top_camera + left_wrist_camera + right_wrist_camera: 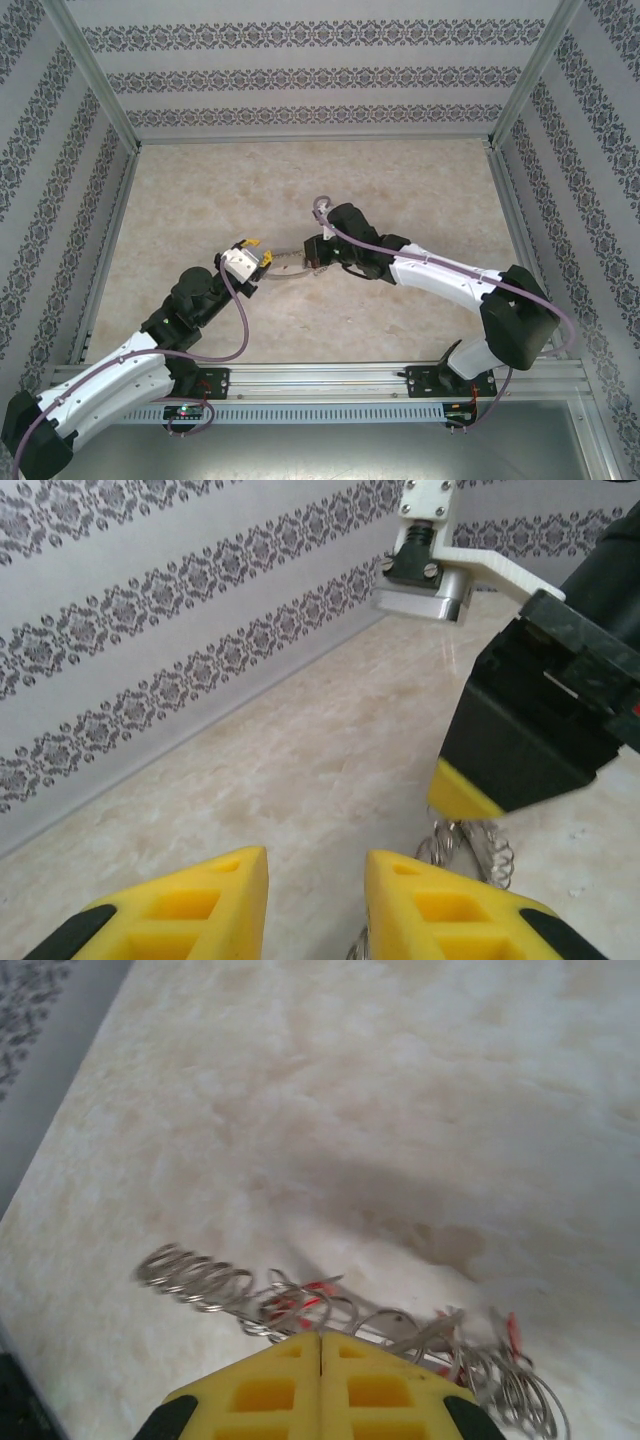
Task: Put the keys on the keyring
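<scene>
I squeeze my right gripper (320,1350) shut. Its yellow tips sit right on the keyring (205,1282), and I think they pinch its thin wire so that it cannot slide away.

My left gripper (315,865) waits just beside the keyring, on the other side from my right one. Its two yellow fingers (220,900) stand a little apart with nothing between them. I think they are ready to help from that side.

The keyring is thin grey metal, shiny, with lots of small curly loops along it, so it looks spiky. It is well above the table (400,1080), which is smooth and pale with cloudy marks like stone.

Of the keys (300,1302) I see little red plastic bits in among the loops, just by my right tips. I cannot tell whether they are threaded on.
</scene>
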Controlling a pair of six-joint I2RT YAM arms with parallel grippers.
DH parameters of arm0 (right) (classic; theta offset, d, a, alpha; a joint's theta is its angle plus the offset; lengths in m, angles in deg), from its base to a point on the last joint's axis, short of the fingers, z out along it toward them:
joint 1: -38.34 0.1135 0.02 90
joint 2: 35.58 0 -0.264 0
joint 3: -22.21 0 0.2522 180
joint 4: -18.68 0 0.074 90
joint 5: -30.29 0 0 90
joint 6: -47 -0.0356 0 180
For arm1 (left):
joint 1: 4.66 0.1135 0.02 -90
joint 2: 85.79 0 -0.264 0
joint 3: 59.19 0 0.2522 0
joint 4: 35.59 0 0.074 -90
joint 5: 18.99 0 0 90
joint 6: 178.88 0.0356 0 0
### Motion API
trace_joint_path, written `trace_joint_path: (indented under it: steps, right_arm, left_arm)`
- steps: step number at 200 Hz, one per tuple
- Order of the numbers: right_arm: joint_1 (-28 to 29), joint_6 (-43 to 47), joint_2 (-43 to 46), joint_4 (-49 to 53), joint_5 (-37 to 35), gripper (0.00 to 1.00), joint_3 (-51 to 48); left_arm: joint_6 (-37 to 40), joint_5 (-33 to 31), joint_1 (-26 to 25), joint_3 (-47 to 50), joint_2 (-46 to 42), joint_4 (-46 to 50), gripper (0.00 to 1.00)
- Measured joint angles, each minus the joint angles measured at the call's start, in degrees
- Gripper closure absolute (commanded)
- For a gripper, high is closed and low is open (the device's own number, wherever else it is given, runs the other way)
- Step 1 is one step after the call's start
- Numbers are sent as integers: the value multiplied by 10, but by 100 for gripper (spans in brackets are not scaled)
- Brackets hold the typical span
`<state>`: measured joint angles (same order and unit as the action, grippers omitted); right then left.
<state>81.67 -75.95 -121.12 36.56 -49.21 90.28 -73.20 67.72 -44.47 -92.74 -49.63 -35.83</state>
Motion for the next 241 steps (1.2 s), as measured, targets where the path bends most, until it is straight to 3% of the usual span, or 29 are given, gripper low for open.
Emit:
trace_joint_path:
  steps: [29, 96, 165, 181, 199, 220, 241]
  right_arm:
    - [-47, -18, 0, 31, 16, 100, -24]
    - [-96, 9, 9, 116, 26, 100, -59]
    - [-110, 97, 13, 190, 73, 100, -70]
    - [-109, 111, 8, 214, 71, 85, -70]
    - [-109, 123, -5, 245, 36, 82, -71]
    - [-110, 122, -17, 279, -13, 71, -75]
    - [-120, 102, -7, 289, -43, 68, -85]
  left_arm:
    - [-10, 0, 0, 2, 12, 3, 67]
    - [-21, 20, 0, 2, 68, 3, 67]
    - [-31, 46, 0, -12, 110, 3, 66]
    - [-33, 49, 0, -12, 116, 3, 66]
    - [-37, 51, 0, -12, 119, 3, 66]
    - [-40, 50, 0, -12, 119, 3, 66]
    - [-40, 50, 0, -12, 119, 3, 63]
